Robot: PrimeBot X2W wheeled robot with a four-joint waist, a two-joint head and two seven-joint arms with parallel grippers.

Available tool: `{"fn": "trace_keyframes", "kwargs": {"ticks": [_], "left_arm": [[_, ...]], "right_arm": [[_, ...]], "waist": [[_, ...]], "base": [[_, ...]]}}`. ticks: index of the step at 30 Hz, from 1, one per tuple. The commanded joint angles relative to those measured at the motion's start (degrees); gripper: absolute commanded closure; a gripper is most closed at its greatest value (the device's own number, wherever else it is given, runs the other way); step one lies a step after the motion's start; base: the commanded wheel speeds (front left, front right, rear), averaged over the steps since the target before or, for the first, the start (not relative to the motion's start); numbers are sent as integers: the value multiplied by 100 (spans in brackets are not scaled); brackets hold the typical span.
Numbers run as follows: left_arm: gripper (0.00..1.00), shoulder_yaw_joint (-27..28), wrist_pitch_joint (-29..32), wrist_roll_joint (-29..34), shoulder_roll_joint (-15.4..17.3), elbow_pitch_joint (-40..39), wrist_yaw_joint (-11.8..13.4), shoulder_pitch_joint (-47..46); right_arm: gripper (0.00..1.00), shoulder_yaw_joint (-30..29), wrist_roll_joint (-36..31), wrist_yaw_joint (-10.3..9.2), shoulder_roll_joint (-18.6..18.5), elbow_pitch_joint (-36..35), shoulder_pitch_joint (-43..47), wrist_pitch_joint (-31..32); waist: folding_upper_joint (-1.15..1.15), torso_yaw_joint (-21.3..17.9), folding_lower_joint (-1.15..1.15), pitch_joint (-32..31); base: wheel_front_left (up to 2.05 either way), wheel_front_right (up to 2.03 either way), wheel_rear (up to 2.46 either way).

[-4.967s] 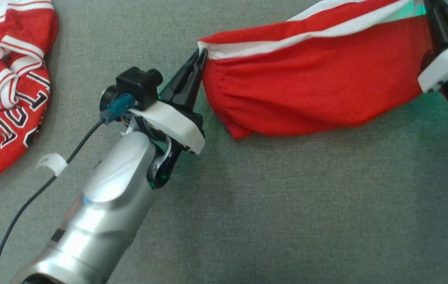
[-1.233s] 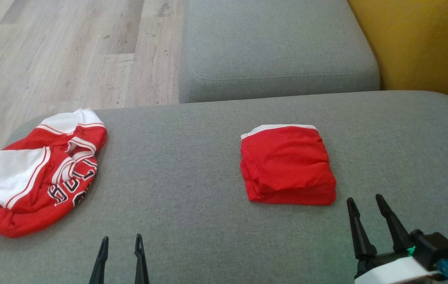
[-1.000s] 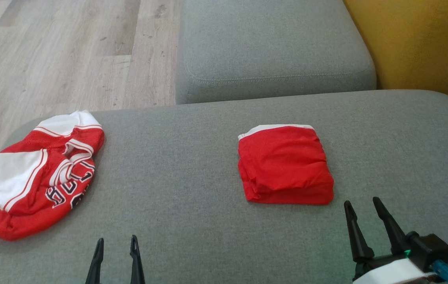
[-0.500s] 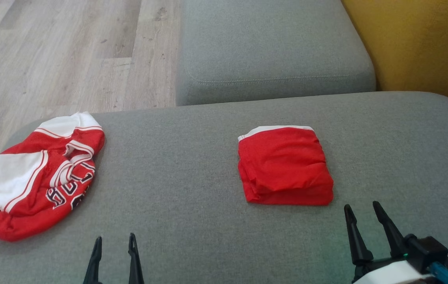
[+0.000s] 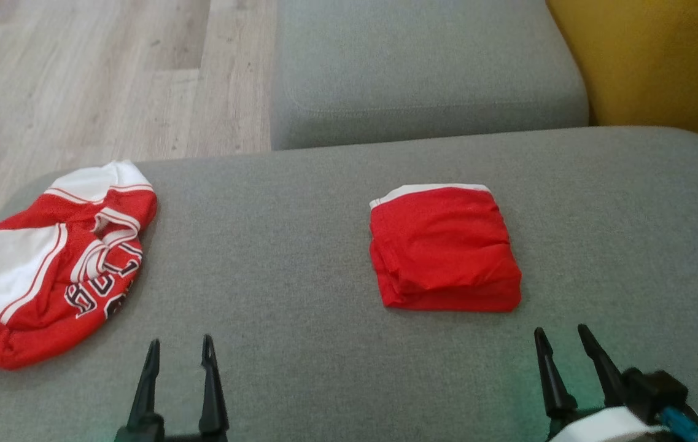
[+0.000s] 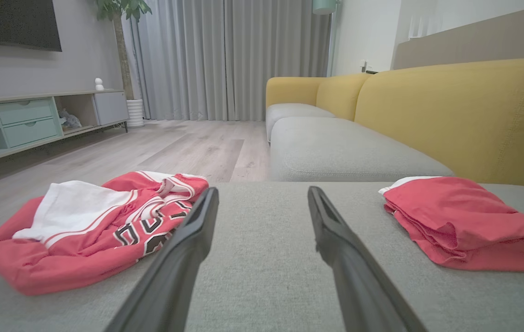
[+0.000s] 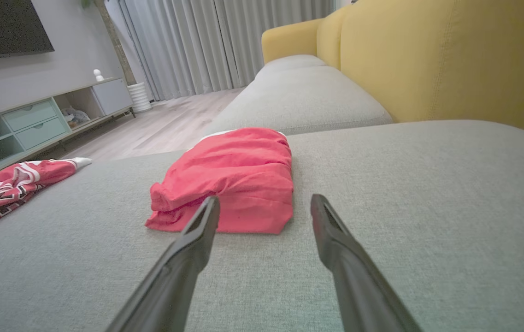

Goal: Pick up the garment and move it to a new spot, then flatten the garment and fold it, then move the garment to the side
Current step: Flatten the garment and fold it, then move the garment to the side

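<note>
The garment (image 5: pixel 444 248), red with a white band along its far edge, lies folded into a small square on the grey cushion (image 5: pixel 299 258); it also appears in the left wrist view (image 6: pixel 464 221) and the right wrist view (image 7: pixel 234 180). My left gripper (image 5: pixel 180 344) stands open near the front edge, well left of the garment, holding nothing. My right gripper (image 5: pixel 560 336) is open too, just in front of the garment's right corner and apart from it. Between both pairs of fingers I see bare cushion.
A crumpled red and white jersey (image 5: pixel 48 264) with black lettering lies at the cushion's left edge. Beyond are a second grey seat (image 5: pixel 422 67), the yellow backrest (image 5: pixel 655 61) on the right and wooden floor (image 5: pixel 97 80) at the far left.
Five seconds ago both grippers held the garment stretched between them; now it lies folded and both are off it. Over the last second the picture has shifted slightly; the garment stays put.
</note>
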Motion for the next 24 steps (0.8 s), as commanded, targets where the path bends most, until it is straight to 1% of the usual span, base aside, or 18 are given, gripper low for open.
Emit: {"fn": "trace_keyframes", "kwargs": {"ticks": [1, 5, 8, 12, 16, 19, 21, 22, 23, 24], "left_arm": [[0, 116, -29, 9, -35, -212, 42, -390], [0, -16, -29, -29, -35, -232, 72, -563], [0, -121, -29, -9, -35, -214, 62, -686], [0, -221, -29, 38, -35, -247, 65, -877], [0, -331, -29, 13, -35, -301, 123, -1135], [0, -417, -29, -48, -35, -296, 182, -1249], [0, -444, -29, -57, -35, -293, 201, -1284], [0, -474, -29, -70, -35, -283, 219, -1313], [0, -501, -29, -82, -35, -275, 235, -1341], [0, -524, -29, -92, -35, -271, 251, -1364]], "right_arm": [[0, 113, 62, -4, -14, -25, -489, -62], [0, 53, 139, -4, -46, 448, -1002, -62], [0, 76, 210, -4, -147, 1024, -1474, -61], [0, 174, 465, -4, -323, 1829, -2283, 267], [0, 166, 721, -4, -488, 2520, -3061, 538], [0, 310, 815, -4, -552, 2981, -3481, 674], [0, 374, 897, -4, -533, 3120, -3580, 752], [9, 472, 976, -4, -511, 3237, -3659, 837], [54, 576, 1067, -4, -495, 3337, -3722, 919], [82, 657, 1163, -4, -490, 3437, -3774, 995]], "waist": [[0, 6, 0, 92], [0, 44, 0, 317], [0, 116, 0, 486], [0, 261, 0, 841], [0, 419, 0, 1206], [0, 482, 0, 1397], [0, 495, 0, 1443], [0, 505, 0, 1477], [0, 513, 0, 1507], [0, 517, 0, 1530]], "base": [[0, 0, 0], [0, 0, 0], [0, 0, 0], [0, 0, 0], [0, 0, 0], [0, 0, 0], [0, 0, 0], [0, 0, 0], [0, 0, 0], [0, 0, 0]]}}
